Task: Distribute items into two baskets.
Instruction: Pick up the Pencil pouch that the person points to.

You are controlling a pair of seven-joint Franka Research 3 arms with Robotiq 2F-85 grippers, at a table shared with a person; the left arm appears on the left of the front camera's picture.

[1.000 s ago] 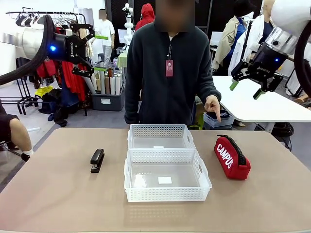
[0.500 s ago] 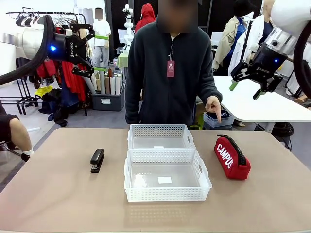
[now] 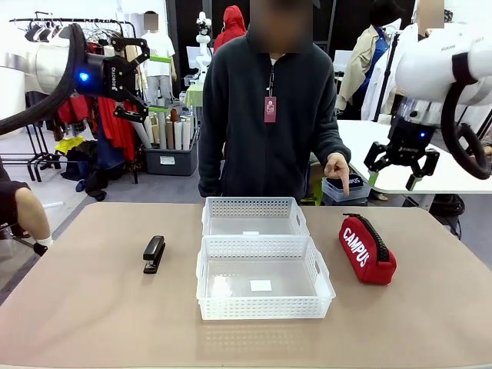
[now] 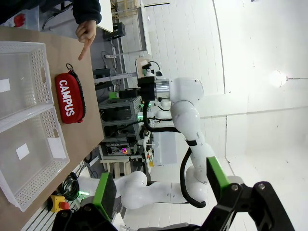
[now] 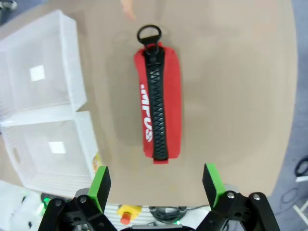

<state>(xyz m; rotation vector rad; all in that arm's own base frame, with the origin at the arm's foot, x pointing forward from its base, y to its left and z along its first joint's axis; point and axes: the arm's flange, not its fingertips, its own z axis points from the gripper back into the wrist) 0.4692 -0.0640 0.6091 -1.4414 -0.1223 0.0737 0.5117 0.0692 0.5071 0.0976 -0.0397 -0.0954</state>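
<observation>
Right pincer (image 3: 393,181): wide above the red pouch (image 3: 367,250), seemingly readying a grab.
Left pincer (image 3: 159,83): wide, raised clear.
Person's hand (image 3: 335,167): pointing down near it.

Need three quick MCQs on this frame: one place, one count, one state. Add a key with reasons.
1. Where is the stapler?
A) in a basket
B) on the table, left of the two baskets
C) on the floor

2. How many items lie inside the baskets?
A) none
B) one
C) two

3. The right gripper is:
A) open, above the red pouch
B) shut on it
C) shut on the stapler

Key:
1 B: it lies on bare tabletop left of both.
2 A: both hold only their white labels.
3 A: its green pads are spread, with the pouch on the table below.
</observation>
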